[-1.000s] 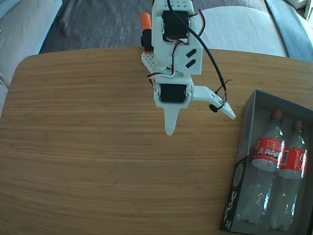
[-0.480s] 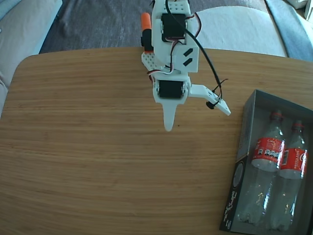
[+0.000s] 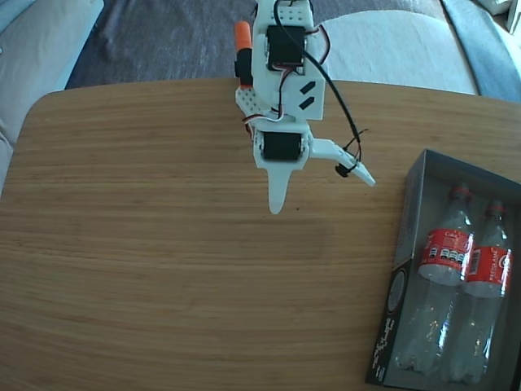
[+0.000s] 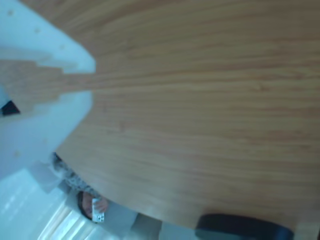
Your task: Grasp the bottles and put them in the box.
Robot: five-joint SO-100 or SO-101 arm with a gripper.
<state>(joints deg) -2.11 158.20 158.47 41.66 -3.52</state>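
two clear plastic red-labelled bottles [image 3: 460, 293] side by side | one dark grey cardboard box [image 3: 417, 183] at right bench [image 3: 146, 269] edge | white gripper [image 3: 321, 194] shut, empty, over bare wood

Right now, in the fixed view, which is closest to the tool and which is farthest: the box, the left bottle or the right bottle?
From the tool, shut over bare table:
1. The box, its near corner to the right.
2. The left bottle, inside the box.
3. The right bottle, beside it, nearer the picture's right edge.
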